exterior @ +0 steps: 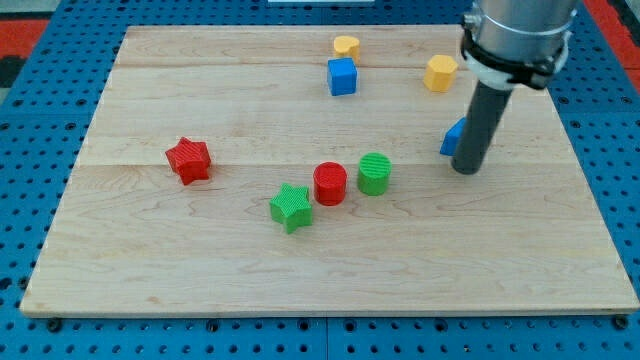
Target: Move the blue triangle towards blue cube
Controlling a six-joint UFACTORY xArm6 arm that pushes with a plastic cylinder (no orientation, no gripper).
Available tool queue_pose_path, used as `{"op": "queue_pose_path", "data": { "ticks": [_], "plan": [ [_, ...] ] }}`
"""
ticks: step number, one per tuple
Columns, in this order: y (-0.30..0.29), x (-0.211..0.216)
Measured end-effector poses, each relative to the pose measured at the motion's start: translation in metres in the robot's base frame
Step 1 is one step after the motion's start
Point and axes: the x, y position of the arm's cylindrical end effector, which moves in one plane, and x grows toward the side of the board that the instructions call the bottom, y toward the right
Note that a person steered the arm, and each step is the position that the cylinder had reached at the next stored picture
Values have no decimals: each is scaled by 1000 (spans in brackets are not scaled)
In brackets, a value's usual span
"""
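Note:
The blue triangle [452, 138] lies at the view's right, mostly hidden behind my rod. My tip [466, 170] rests on the board just right of and below it, touching or nearly touching it. The blue cube [342, 77] stands near the view's top centre, well to the upper left of the triangle.
A yellow block [346, 46] sits just above the blue cube. A yellow hexagon-like block [440, 73] lies above the triangle. A green cylinder [374, 173], red cylinder [330, 184] and green star [291, 208] cluster at centre. A red star [188, 160] lies left. The wooden board [150, 270] rests on a blue pegboard.

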Motion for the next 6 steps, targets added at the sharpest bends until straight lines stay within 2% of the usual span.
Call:
{"op": "queue_pose_path", "data": {
  "ticks": [1,2,3,4,5,6],
  "plan": [
    [25,-18],
    [1,-78],
    [-37,-110],
    [2,-73],
    [-40,-74],
    [-41,-119]
  ]
}}
